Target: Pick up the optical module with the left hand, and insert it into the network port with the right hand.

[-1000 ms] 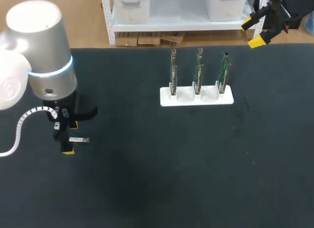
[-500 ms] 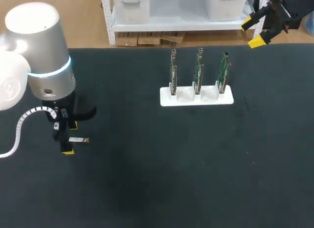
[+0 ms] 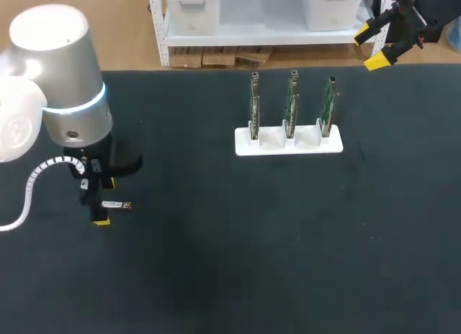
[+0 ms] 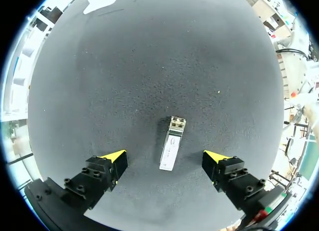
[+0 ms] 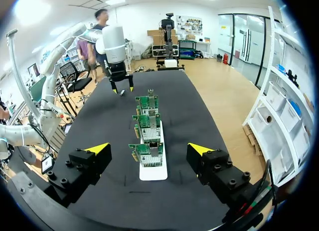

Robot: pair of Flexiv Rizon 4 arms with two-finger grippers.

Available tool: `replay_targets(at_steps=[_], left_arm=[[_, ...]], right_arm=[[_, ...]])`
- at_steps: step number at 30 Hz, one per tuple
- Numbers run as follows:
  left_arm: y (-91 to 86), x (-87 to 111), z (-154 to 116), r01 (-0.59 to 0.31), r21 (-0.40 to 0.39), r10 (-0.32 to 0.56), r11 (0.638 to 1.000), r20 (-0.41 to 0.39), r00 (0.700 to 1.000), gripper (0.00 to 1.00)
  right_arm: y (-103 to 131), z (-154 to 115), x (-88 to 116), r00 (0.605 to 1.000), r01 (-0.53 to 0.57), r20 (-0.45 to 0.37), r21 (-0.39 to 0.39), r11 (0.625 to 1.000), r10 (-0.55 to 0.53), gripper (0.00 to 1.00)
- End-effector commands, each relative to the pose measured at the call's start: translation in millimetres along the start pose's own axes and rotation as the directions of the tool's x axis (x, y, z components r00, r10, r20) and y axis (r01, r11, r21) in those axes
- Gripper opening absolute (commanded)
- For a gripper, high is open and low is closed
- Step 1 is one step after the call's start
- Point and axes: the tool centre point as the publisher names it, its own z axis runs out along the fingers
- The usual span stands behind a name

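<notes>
Left wrist view: optical module (image 4: 172, 144) on table (image 4: 149, 66) between spread left fingers (image 4: 113, 161), touching neither; right fingers (image 5: 97, 150) also spread.

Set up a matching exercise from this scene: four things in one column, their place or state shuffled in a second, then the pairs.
1 optical module
2 left gripper
3 right gripper
4 white stand

A holds three green boards upright
B open, straddling the optical module without touching it
C lies flat on the black table
D open, by the table's far edge, right of the stand

Pairs: 1-C, 2-B, 3-D, 4-A
</notes>
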Motion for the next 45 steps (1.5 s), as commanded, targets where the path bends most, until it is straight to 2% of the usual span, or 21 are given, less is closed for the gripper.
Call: replay_targets(at_steps=[1,17,23,26,32,36,41,45], left_arm=[[1.3,0.3,2.1,0.002,0.004,-0.002,1.0,0.002,1.0,0.0],[0.6,1.8,1.4,0.01,0.019,-0.011,1.0,0.005,1.0,0.0],[1.8,-0.5,-0.6,-0.012,0.038,0.01,0.999,0.053,0.999,0.0],[4.4,-1.0,-5.8,-0.032,0.055,0.025,0.998,0.117,0.993,0.0],[16.9,3.9,-28.3,-0.094,0.056,0.071,0.994,0.326,0.943,0.0],[26.9,5.2,-44.7,-0.141,0.064,0.098,0.988,0.44,0.892,0.0],[39.6,2.4,-67.0,-0.188,0.077,0.124,0.979,0.509,0.852,0.0],[49.2,1.5,-77.0,-0.232,0.117,0.123,0.966,0.58,0.805,0.0]], right_arm=[[2.1,0.1,0.0,1.0,0.0,0.0,0.005,1.0,0.0,1.0],[2.1,0.1,0.0,1.0,0.0,0.0,0.005,1.0,0.0,1.0],[2.1,0.1,0.0,1.0,0.0,0.0,0.005,1.0,0.0,1.0],[2.1,0.1,0.0,1.0,0.0,0.0,0.005,1.0,0.0,1.0],[2.1,0.1,0.0,1.0,0.0,0.0,0.005,1.0,0.0,1.0],[2.1,0.1,0.0,1.0,0.0,0.0,0.005,1.0,0.0,1.0],[2.1,0.1,0.0,1.0,0.0,0.0,0.005,1.0,0.0,1.0],[2.1,0.1,0.0,1.0,0.0,0.0,0.005,1.0,0.0,1.0]])
